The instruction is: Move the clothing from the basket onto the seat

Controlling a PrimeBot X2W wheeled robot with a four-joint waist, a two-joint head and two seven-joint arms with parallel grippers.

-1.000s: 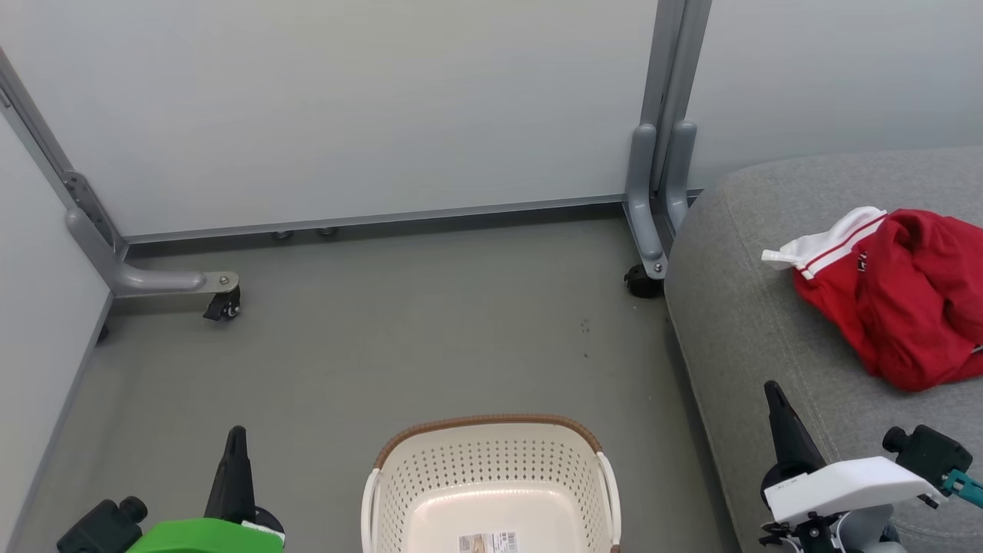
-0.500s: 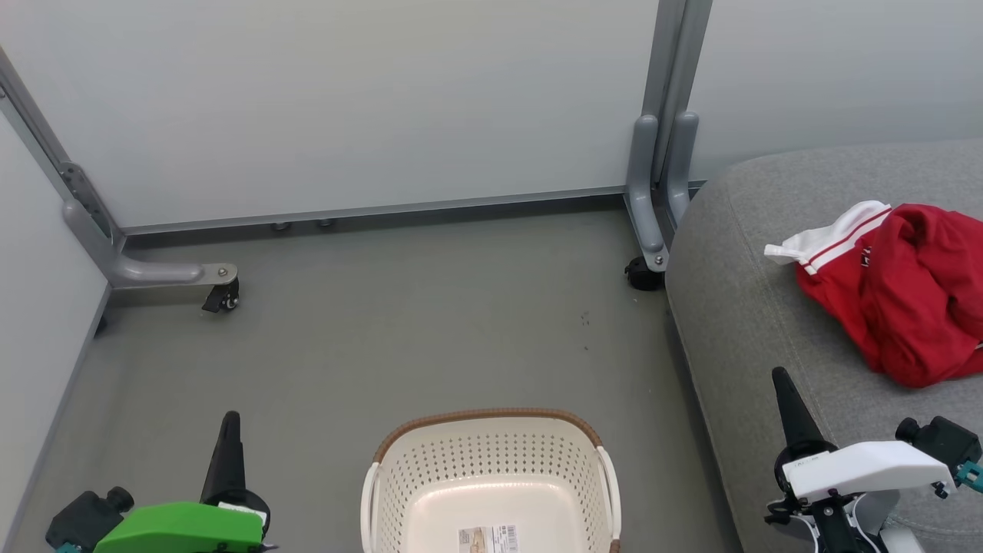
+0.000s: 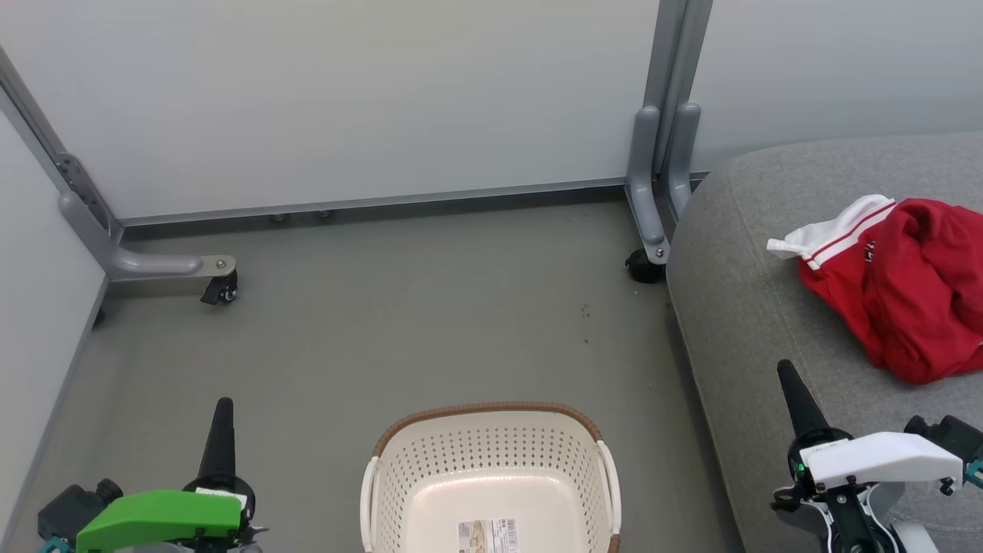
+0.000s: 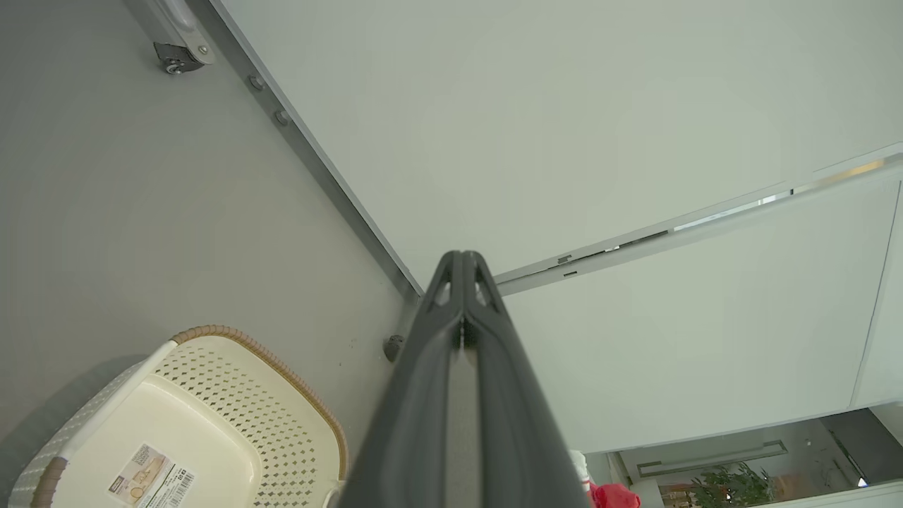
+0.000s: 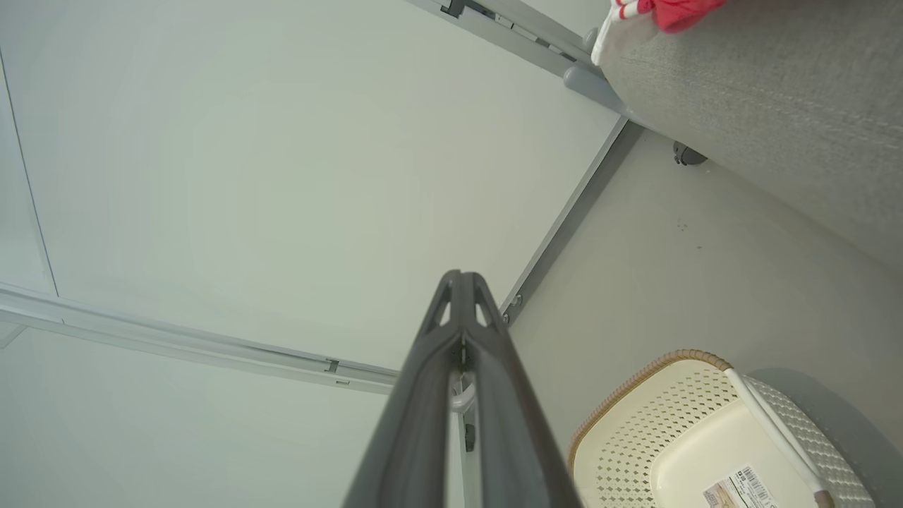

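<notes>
On the seat (image 3: 737, 315), the clothing (image 3: 914, 299) lies beyond the right end effector (image 3: 786, 370) (closed, empty).

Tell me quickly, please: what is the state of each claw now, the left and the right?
The left claw: closed, holding nothing.
The right claw: closed, holding nothing.

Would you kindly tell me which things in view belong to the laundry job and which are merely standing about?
Part of the job:
clothing, lying on the seat
basket, bare but for a label

Just there:
partition panels
wheeled feet
floor
</notes>
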